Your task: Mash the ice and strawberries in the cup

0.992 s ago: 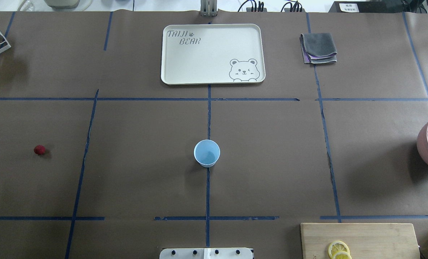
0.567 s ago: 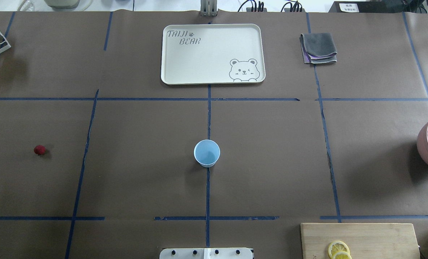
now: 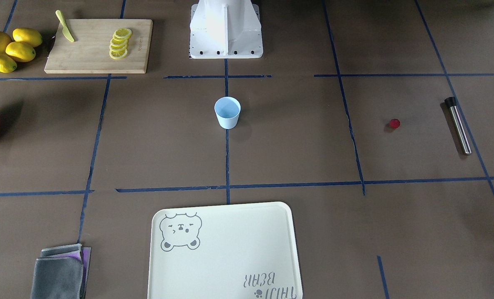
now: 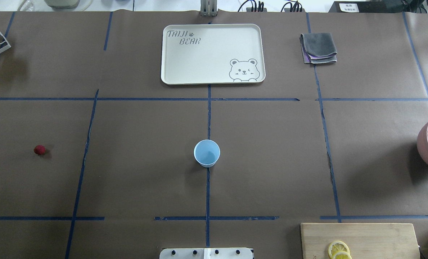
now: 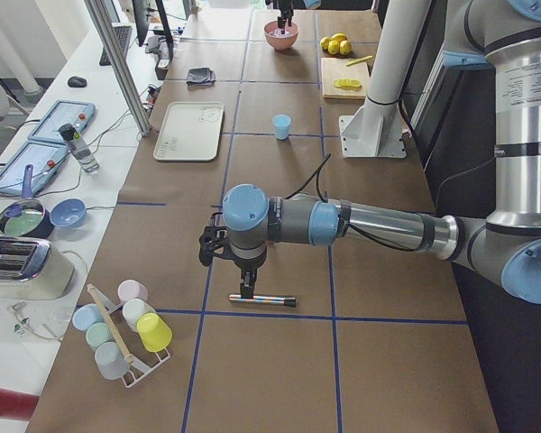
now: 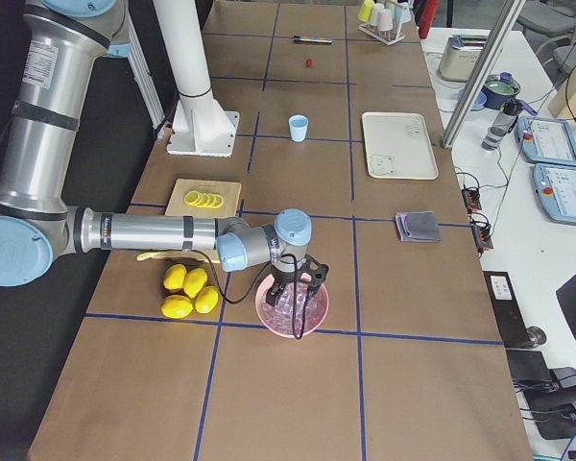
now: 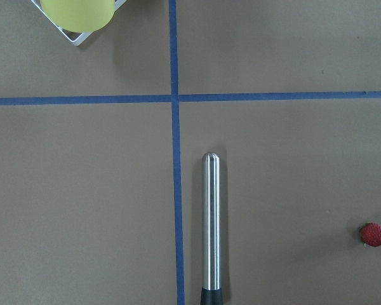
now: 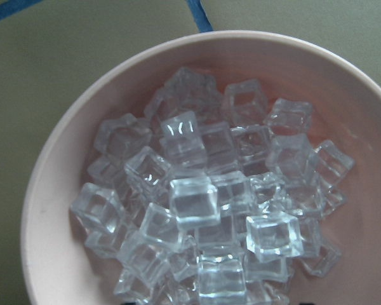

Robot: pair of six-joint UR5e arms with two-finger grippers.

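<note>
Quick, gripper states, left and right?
Left gripper: cannot tell; it hangs over the metal rod.
Right gripper: mostly open, cannot tell whether it is moving; it hangs over the ice in the pink bowl.

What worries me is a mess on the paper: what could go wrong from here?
1. The ice is heaped, clear and slick-looking in the bowl; the right gripper above it may pinch two cubes or lose one on the long way to the cup.
2. The cup stands free and empty; mashing may tip it unless held.
3. The muddler under the left gripper is a round rod lying flat, so it may roll from a pinch.
</note>
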